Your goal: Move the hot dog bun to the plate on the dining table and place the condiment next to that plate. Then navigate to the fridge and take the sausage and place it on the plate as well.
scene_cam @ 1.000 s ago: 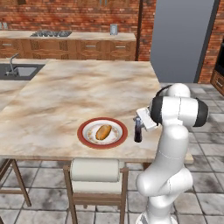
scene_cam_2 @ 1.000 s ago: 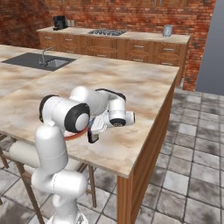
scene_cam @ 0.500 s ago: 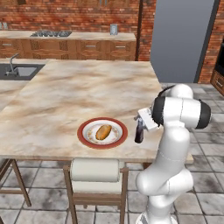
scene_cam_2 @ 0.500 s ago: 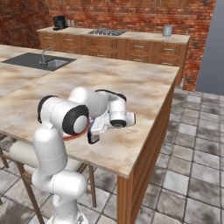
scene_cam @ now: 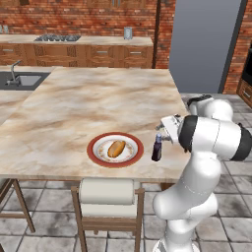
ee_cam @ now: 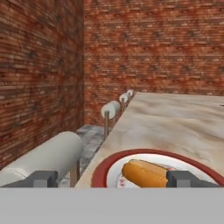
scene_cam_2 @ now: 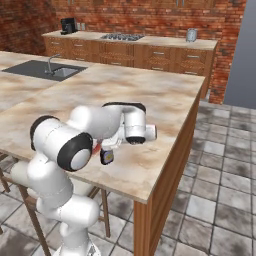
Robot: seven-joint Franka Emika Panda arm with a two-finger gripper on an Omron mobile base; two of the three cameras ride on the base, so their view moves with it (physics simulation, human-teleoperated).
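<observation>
Marble tabletop (scene_cam: 74, 113) w/ red-rimmed plate (scene_cam: 96, 156) near its front edge, hot dog bun (scene_cam: 116, 148) lying on it. Condiment (scene_cam: 156, 149) stands upright at plate's 3 o'clock, just beside the rim, fingers (ee_cam: 111, 179) spread wide, holding nothing. Risk, my guess: hand is close to the bottle, so a careless pull-back could clip and topple it.

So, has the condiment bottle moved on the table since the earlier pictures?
No. The condiment stands upright just right of the plate, as before.
</observation>
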